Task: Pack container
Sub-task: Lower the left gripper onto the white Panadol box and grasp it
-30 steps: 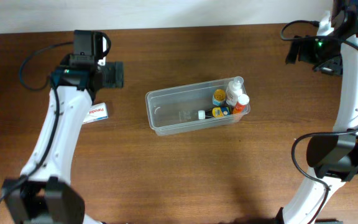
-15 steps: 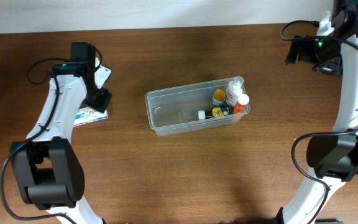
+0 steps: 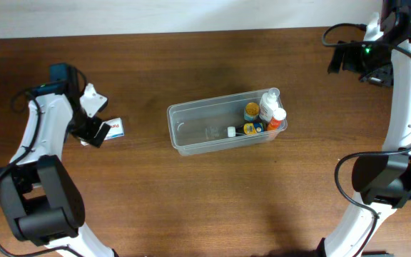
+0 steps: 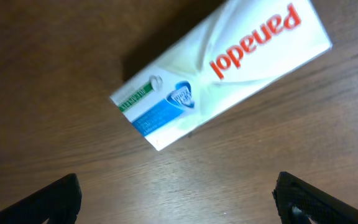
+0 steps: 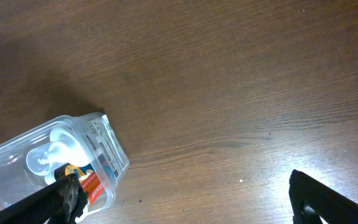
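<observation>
The clear plastic container (image 3: 191, 132) lies mid-table with several small bottles (image 3: 266, 114) bunched at its right end; its corner also shows in the right wrist view (image 5: 104, 152). A white Panadol box (image 3: 113, 129) lies flat on the table left of the container, and fills the top of the left wrist view (image 4: 222, 74). My left gripper (image 3: 93, 133) is open and empty, low over the table just beside the box (image 4: 179, 199). My right gripper (image 3: 348, 57) is open and empty, high at the back right, away from the container (image 5: 185, 199).
The brown wooden table (image 3: 212, 200) ends at a pale wall edge along the top. A tiny clear vial with a white cap (image 3: 228, 131) lies in the container's middle.
My left arm has swung left and down, bringing its gripper from behind the box to just beside it. The right arm and container have not moved.
</observation>
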Controlling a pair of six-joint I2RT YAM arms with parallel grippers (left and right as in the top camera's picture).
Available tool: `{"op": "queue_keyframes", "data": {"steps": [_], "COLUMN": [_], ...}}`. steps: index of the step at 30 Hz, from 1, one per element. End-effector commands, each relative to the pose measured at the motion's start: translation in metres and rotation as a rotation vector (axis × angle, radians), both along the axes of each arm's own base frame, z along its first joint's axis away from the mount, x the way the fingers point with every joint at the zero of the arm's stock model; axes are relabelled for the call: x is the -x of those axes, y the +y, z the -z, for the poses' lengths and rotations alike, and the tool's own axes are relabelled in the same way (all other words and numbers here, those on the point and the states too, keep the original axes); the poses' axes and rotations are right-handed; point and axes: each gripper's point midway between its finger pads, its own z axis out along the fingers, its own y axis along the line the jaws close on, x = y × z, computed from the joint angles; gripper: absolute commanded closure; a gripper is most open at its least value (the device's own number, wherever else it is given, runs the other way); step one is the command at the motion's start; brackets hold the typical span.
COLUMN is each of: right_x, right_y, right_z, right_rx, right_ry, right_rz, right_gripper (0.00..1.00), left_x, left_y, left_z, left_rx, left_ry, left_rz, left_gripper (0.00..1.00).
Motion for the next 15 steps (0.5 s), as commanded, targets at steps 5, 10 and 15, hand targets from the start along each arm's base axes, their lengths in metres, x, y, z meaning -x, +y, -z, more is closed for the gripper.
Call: {"op": "queue_keyframes", "data": {"steps": [5,10,15], "right_x": [0.001,0.001,0.001], "right_y": [0.0,0.0,0.0], "right_z": [-0.017,-0.017,-0.017], "right_rx": [0.003,0.003,0.003], "right_ry": [-0.047,-0.047,-0.047], "right_rz": [0.008,0.008,0.008], "right_gripper": [0.02,0.02,0.02], "left_x": [-0.001,-0.001,-0.005], "left_y": [-0.02,-0.02,-0.017], "left_z": [0.014,0.038,0.06], "left_rx": [0.143,0.152,0.142], "left_ry": [0.001,0.05,0.074], "left_rz": [0.119,0.147,0.166], "left_gripper": [0.01,0.01,0.01]}}
